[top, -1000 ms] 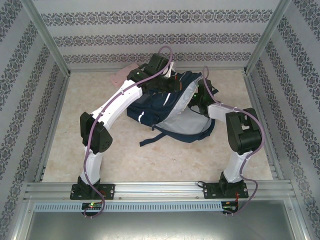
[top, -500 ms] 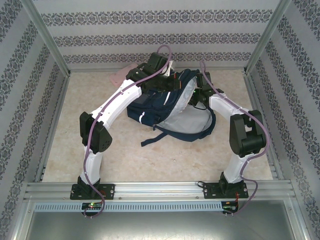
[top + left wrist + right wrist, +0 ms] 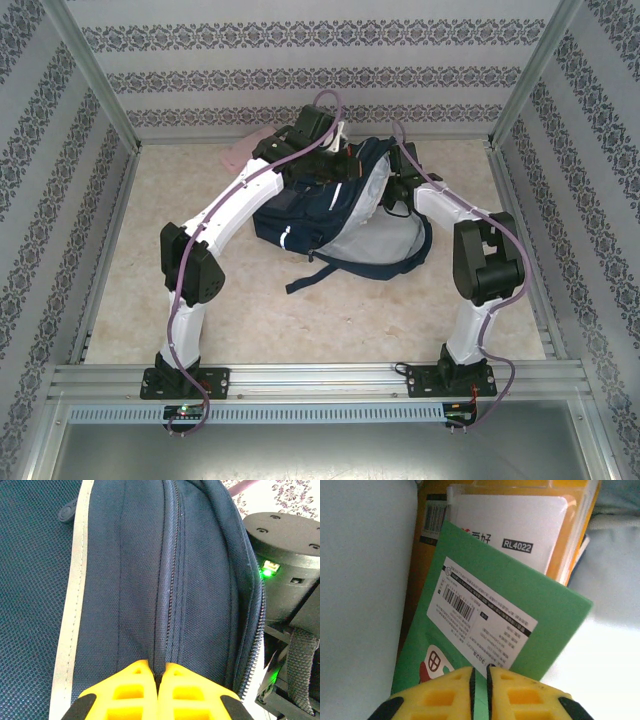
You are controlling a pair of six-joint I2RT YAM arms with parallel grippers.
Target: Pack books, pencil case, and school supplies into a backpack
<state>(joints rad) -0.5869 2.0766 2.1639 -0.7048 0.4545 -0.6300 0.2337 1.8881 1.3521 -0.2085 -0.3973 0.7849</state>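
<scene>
Gripping one backpack [image 3: 140,580].

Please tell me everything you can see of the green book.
The green book is thin and flat, with a white barcode label and a cartoon picture near its lower edge. It lies tilted over a yellow-orange book and a white packet. The right gripper's yellow fingers are in front of its broad face.

My top camera looks down from behind the arm bases [image 3: 185,380] over the whole beige surface [image 3: 250,320]. Left wrist camera faces the large navy blue fabric backpack [image 3: 130,580] at close range, also seen from above; right wrist camera nearly touches a thin green book [image 3: 550,610].
</scene>
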